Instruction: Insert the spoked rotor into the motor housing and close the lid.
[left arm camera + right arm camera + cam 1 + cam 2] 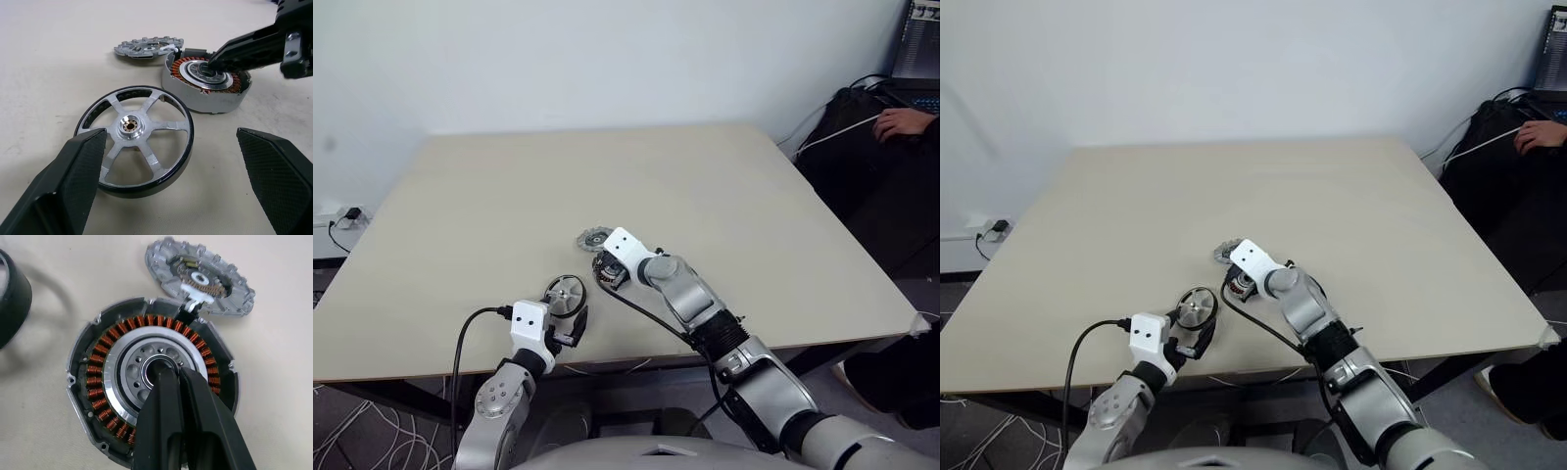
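On the beige tabletop (724, 186), the motor housing (146, 396), a round grey metal shell packed with copper-coloured windings around a pale silver centre, is serving as the landmark. The right gripper (171, 377) is pressing its two black fingers, closed together with nothing between them, down into the housing's central bore, apparently to steady the part. The lid (200, 276), a silver-grey notched disc with a dark centre hole, is lying flat on the far side of the housing, touching its rim and seemingly joined to it by a short white lead. The spoked rotor (134, 139), a dark-rimmed wheel with a shiny silver six-spoke face and a brass-toned hub, is lying flat just beside the housing, on the side nearest the robot. The left gripper (173, 183) is hovering wide open on that same side, one finger partly over the rotor's rim, the other well apart from it, gripping nothing. The step in hand looks like preparation for picking up the rotor; insertion is not yet done and the lid is off. Next, the left fingers probably need to straddle the rim and close, while the right fingertips clear the bore.
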{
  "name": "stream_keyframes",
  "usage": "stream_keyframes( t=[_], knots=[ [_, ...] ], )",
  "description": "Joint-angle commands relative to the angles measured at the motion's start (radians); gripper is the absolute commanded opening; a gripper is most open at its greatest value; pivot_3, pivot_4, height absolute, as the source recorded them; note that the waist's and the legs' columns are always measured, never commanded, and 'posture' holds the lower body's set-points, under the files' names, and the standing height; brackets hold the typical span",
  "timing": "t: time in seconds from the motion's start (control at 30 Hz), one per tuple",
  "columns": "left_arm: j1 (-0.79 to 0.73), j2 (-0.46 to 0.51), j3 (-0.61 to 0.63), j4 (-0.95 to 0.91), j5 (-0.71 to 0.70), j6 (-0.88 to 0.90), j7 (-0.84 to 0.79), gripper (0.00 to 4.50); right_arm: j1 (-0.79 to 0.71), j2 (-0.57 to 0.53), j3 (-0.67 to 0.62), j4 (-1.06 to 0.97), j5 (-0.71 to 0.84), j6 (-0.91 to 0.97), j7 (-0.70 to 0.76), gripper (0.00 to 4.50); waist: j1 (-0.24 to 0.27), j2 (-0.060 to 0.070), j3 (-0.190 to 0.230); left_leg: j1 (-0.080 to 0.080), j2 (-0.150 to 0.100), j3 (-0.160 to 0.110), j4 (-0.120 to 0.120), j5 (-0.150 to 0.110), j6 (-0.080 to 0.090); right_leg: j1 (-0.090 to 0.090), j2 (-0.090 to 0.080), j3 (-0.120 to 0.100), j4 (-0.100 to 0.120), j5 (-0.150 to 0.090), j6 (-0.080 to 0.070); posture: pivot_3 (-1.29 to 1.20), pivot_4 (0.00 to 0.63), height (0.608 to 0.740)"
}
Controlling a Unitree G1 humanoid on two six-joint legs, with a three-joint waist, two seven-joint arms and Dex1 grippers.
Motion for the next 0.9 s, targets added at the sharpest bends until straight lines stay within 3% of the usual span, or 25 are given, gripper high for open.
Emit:
stream_keyframes(
  t=[0.03, 0.9],
  knots=[
    [-0.009, -0.005, -0.002, -0.016, 0.001, -0.019, -0.003, 4.5, -0.013, 0.007, -0.029, -0.082, 0.018, -0.004, -0.003, 0.0, 0.001, 0.0, 0.0, 0.0, 0.0, 0.0, 0.0, 0.0, 0.0, 0.0, 0.0, 0.0, 0.0, 0.0, 0.0, 0.0, 0.0, 0.74],
    [-0.002, -0.001, 0.0, -0.023, 0.002, -0.016, -0.001, 4.5, -0.07, 0.004, -0.064, 0.025, 0.096, 0.053, 0.033, 0.0, 0.001, 0.0, 0.0, 0.0, 0.0, 0.0, 0.0, 0.0, 0.0, 0.0, 0.0, 0.0, 0.0, 0.0, 0.0, 0.0, 0.0, 0.74]
  ],
)
